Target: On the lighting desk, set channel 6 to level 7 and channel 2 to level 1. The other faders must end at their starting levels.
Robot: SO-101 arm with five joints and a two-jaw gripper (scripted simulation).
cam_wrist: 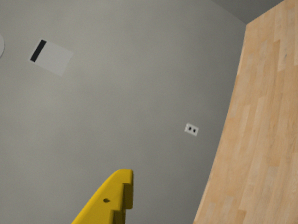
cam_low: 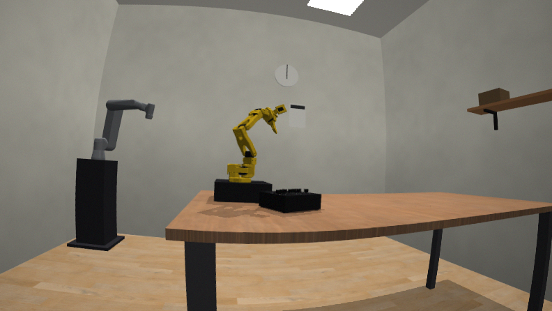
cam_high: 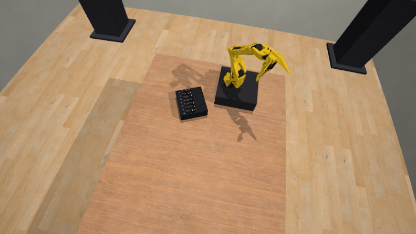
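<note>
The lighting desk point(cam_high: 191, 103) is a small black box on the wooden table, to the left of the arm's black base point(cam_high: 236, 92). It carries several fader rows with small knobs; their levels are too small to read. It also shows in the exterior view point(cam_low: 290, 199). My yellow arm is raised high, and the gripper point(cam_high: 272, 71) is wide open and empty, pointing away from the desk, far above the table. In the exterior view the gripper point(cam_low: 276, 118) is held up toward the wall. The wrist view shows only one yellow jaw point(cam_wrist: 96, 223), the wall and floor.
A grey arm on a black pedestal point(cam_low: 96, 201) stands left of the table. Two black pillars point(cam_high: 108, 19) point(cam_high: 369, 31) stand on the floor beyond the table. A shelf with a brown box point(cam_low: 493, 95) hangs on the right wall.
</note>
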